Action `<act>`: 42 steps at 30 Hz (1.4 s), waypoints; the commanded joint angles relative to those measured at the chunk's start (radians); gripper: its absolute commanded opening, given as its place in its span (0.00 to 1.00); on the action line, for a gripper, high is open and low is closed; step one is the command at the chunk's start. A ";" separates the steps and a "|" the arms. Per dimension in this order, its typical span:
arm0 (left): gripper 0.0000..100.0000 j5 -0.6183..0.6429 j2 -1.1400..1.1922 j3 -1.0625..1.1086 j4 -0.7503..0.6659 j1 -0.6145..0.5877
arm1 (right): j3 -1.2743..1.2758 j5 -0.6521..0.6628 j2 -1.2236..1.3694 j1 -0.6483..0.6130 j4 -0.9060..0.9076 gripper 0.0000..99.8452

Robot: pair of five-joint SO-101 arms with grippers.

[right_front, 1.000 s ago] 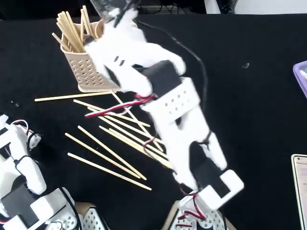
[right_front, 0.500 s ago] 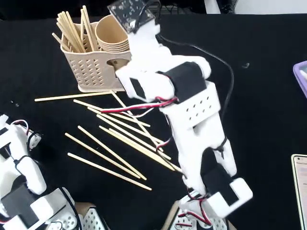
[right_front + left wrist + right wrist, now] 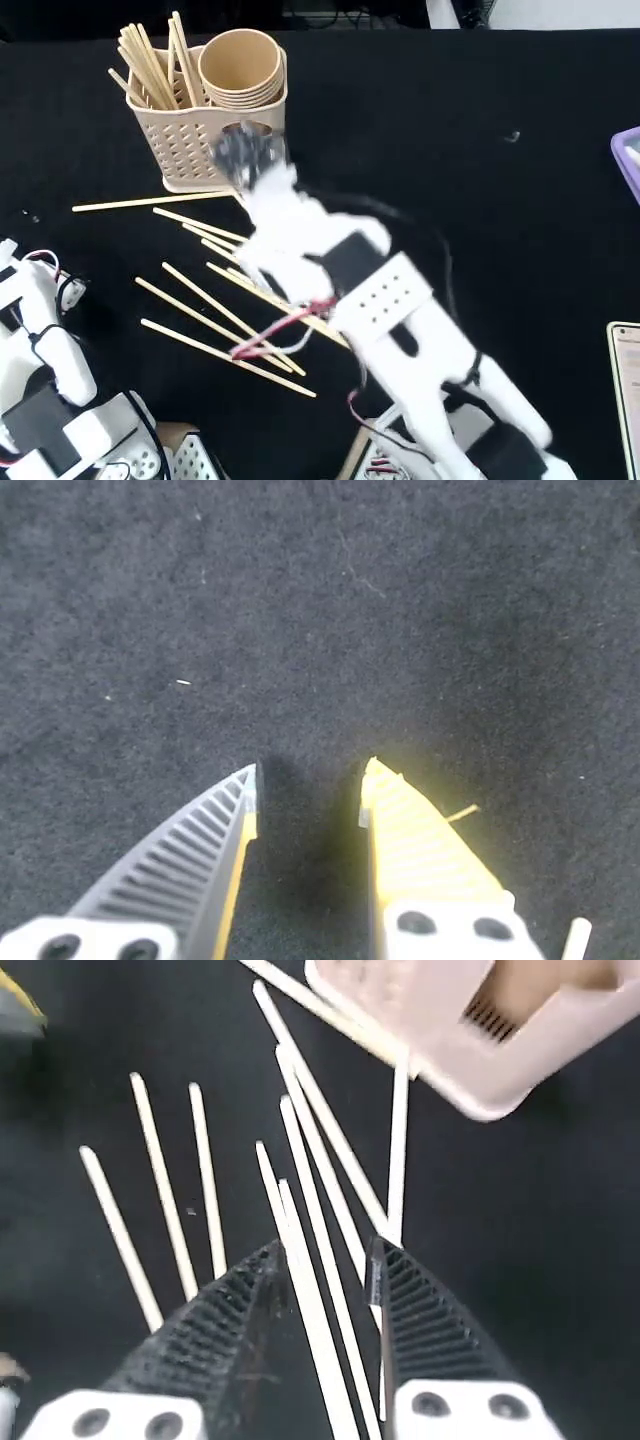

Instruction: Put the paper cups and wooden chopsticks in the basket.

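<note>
The left gripper (image 3: 308, 780) is hanging over the black table (image 3: 300, 600), jaws slightly apart and gripping nothing. The basket (image 3: 185, 150) is holding upright wooden chopsticks (image 3: 150, 65) and stacked paper cups (image 3: 240, 65). Loose chopsticks (image 3: 200, 318) are lying scattered before it. The right gripper (image 3: 325, 1255) is hovering above them, partly open and empty.

A black, felt-like worktop (image 3: 520, 250) spreads across the frame under even light. A lilac container (image 3: 628, 152) juts in at the right edge, a pale flat object (image 3: 627, 390) lies lower right, and a white surface (image 3: 560, 12) shows upper right.
</note>
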 commanded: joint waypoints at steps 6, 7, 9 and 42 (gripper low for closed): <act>0.18 0.003 -0.014 -0.021 -0.009 0.033 | 0.352 0.144 -0.010 -0.054 -0.238 0.20; 0.18 0.003 -0.014 -0.021 -0.009 0.033 | 0.352 0.153 0.015 -0.063 -0.244 0.20; 0.18 0.003 -0.014 -0.021 -0.009 0.033 | 0.354 0.180 0.081 -0.100 -0.269 0.20; 0.18 0.003 -0.014 -0.019 -0.009 0.031 | 0.263 0.242 0.294 -0.028 -0.331 0.09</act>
